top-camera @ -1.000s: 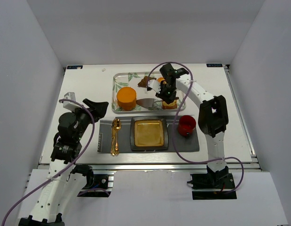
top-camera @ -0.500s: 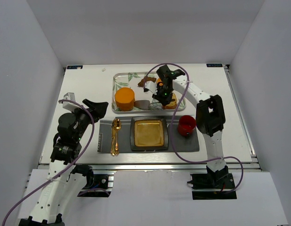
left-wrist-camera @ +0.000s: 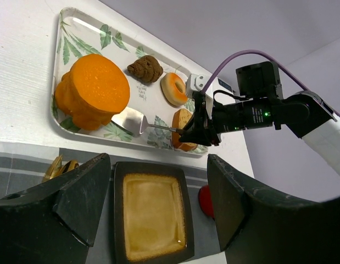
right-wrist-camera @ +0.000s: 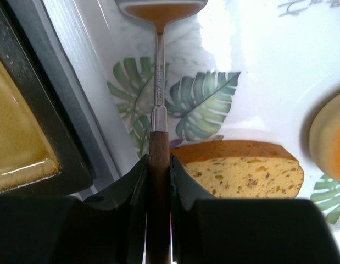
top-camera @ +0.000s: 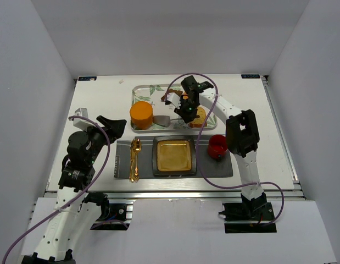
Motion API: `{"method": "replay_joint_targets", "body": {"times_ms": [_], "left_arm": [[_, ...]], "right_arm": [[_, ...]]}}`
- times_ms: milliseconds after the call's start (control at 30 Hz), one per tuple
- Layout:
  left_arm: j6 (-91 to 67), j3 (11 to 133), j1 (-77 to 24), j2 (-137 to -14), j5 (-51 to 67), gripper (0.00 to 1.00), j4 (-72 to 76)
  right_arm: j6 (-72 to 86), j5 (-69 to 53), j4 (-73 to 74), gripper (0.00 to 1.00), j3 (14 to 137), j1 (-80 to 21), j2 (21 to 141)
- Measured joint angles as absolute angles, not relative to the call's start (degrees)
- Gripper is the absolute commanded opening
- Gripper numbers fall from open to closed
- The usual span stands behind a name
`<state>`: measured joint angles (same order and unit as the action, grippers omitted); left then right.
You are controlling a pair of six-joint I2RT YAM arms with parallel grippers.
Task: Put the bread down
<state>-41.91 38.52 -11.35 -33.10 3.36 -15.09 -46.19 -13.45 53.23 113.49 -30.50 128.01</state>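
Bread (top-camera: pixel 141 114) sits at the left end of the tray (top-camera: pixel 150 88), upper centre of the top view, upright and flat on its base. Right claw (top-camera: pixel 184 111) is clenched on the spatula (top-camera: pixel 163 120) by its wooden handle, held low and nearly flat so the blade points left along the tray floor at the bread's foot. In the left wrist view the blade edge looks to be touching the base; can't tell if it's under. Reads as a scoop approach: the bun looks too wide for the jaws, hence the tool. The grip is near the front of the handle, right beside the slice (right-wrist-camera: pixel 246 170), but the claw clears the other food. Left claw (top-camera: pixel 112 125) is released and empty, parked over the desk (top-camera: pixel 93 99) at left. Plate (top-camera: pixel 173 155) lies just below the tray, likely the drop spot. Bread: thick orange cylinder, smooth matte top, slightly bulged uneven sides, biggest item there; probably soft, may slide instead of riding up.
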Motion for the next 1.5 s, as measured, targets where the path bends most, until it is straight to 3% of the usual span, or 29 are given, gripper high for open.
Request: {"method": "replay_joint_targets", "body": {"times_ms": [1500], "left_arm": [[-42.02, 40.69, -11.35, -35.7, 2.85, 0.79, -15.97]], "right_arm": [[-42.76, -20.12, 41.54, 0.0, 112.73, -33.19, 130.61]]}}
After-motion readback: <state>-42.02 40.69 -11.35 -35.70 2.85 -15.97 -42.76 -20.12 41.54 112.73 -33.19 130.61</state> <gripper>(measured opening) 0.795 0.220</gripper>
